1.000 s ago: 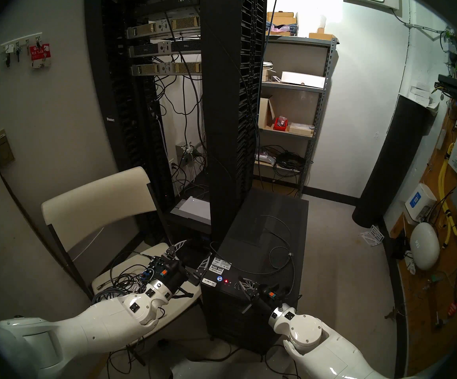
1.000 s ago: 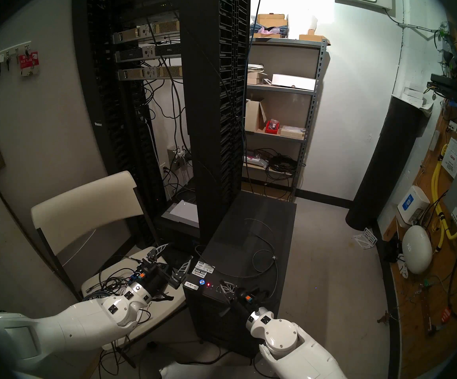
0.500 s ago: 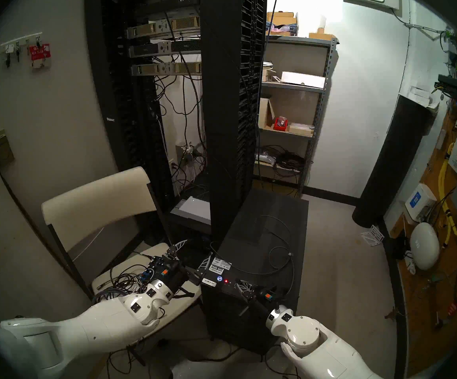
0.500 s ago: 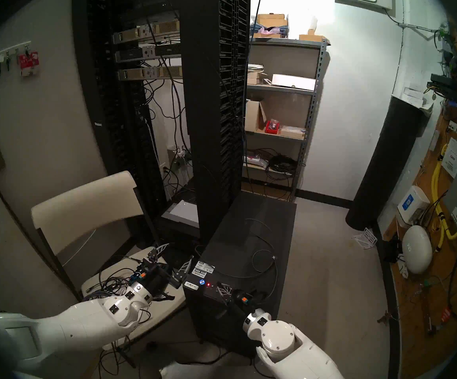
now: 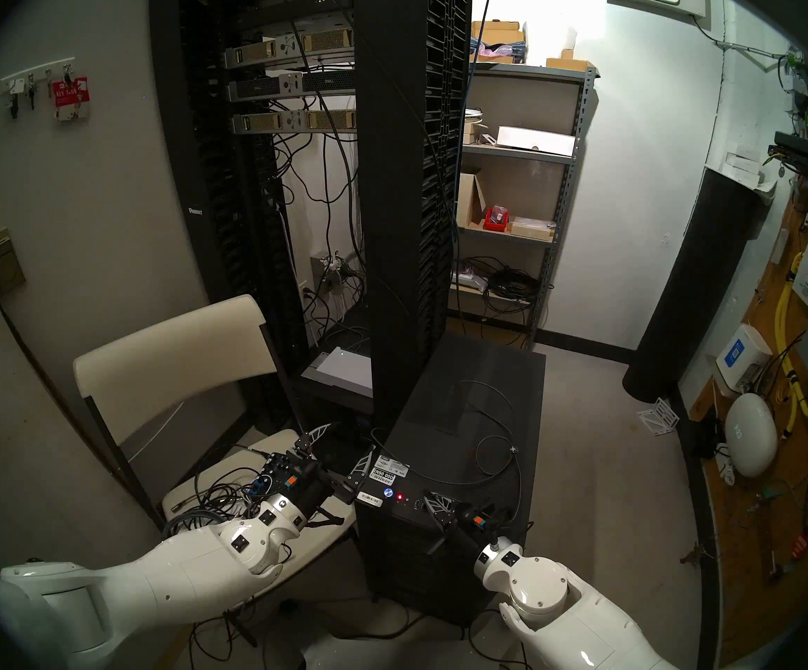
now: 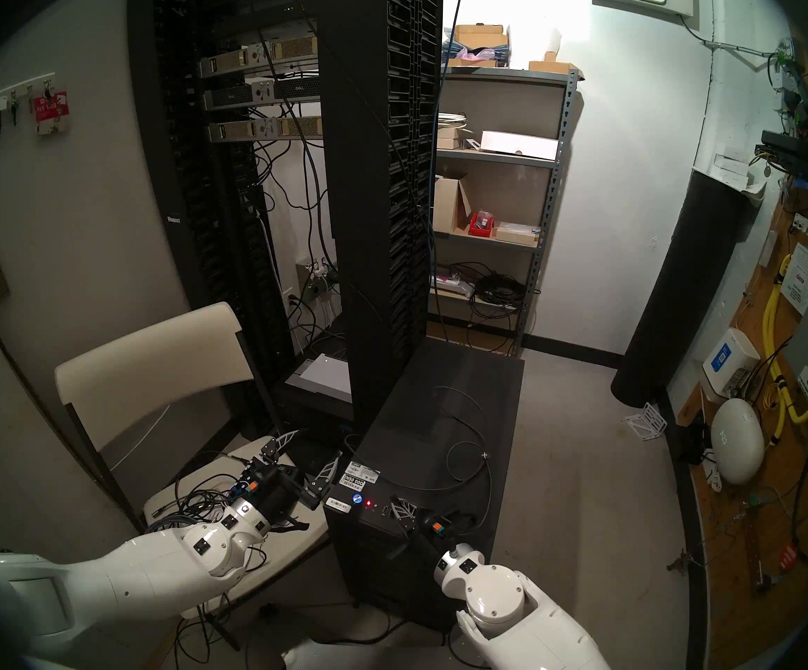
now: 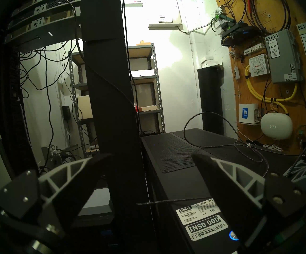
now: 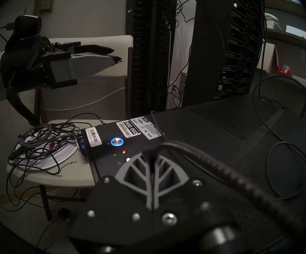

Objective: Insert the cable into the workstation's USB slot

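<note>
The workstation (image 5: pixel 464 413), a black tower with white barcode stickers, stands on the floor in front of me. My right gripper (image 5: pixel 428 497) is shut on the black plug of the cable (image 8: pixel 203 156). It holds the plug at the top front panel, just right of the red LED (image 8: pixel 124 152) and the blue-lit button (image 8: pixel 117 141). The fingers hide the plug tip and the USB slot. The rest of the cable (image 5: pixel 498 480) loops over the tower top. My left gripper (image 5: pixel 339 449) hangs open and empty beside the tower's left front corner.
A cream folding chair (image 5: pixel 174 355) at the left holds a heap of cords (image 5: pixel 218 500) on a white plate. The tall black server rack (image 5: pixel 406 195) rises right behind the tower. A metal shelf (image 5: pixel 561 195) and a black cylinder (image 5: pixel 692 287) stand at the back right.
My right gripper slid slightly left along the front panel half a second ago and has come back to where it was. The left arm has not moved.
</note>
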Controlling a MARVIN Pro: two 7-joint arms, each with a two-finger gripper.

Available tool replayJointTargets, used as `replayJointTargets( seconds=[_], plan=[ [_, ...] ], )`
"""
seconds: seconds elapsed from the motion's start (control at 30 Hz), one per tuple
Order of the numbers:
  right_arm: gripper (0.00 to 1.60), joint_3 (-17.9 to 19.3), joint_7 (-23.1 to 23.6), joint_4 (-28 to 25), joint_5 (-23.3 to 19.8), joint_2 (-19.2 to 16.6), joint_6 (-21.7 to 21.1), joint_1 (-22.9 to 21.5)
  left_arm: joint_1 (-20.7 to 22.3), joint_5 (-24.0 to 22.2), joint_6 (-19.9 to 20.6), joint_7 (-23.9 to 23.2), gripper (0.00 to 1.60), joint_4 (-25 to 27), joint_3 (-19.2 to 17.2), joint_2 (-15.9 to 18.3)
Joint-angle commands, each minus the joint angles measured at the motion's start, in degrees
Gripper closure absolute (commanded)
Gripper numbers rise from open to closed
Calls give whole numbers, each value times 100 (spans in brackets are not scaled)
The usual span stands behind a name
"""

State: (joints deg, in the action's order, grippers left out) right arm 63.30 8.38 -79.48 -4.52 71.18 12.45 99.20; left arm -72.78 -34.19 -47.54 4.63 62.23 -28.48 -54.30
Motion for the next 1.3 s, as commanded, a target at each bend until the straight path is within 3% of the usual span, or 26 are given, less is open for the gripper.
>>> replayJointTargets(
  seconds=[0.0, 0.27, 1.27],
  plan=[
    [160, 18, -62, 95, 31, 71, 280, -71, 79, 11, -85, -36, 0, -28, -32, -36],
    [160, 43, 17, 116, -74, 100, 529, -86, 98, 1, -76, -75, 0, -82, -36, -70],
    [160, -40, -45, -44, 106, 76, 397, -10, 52, 25, -54, -24, 0, 32, -45, -13]
  ],
)
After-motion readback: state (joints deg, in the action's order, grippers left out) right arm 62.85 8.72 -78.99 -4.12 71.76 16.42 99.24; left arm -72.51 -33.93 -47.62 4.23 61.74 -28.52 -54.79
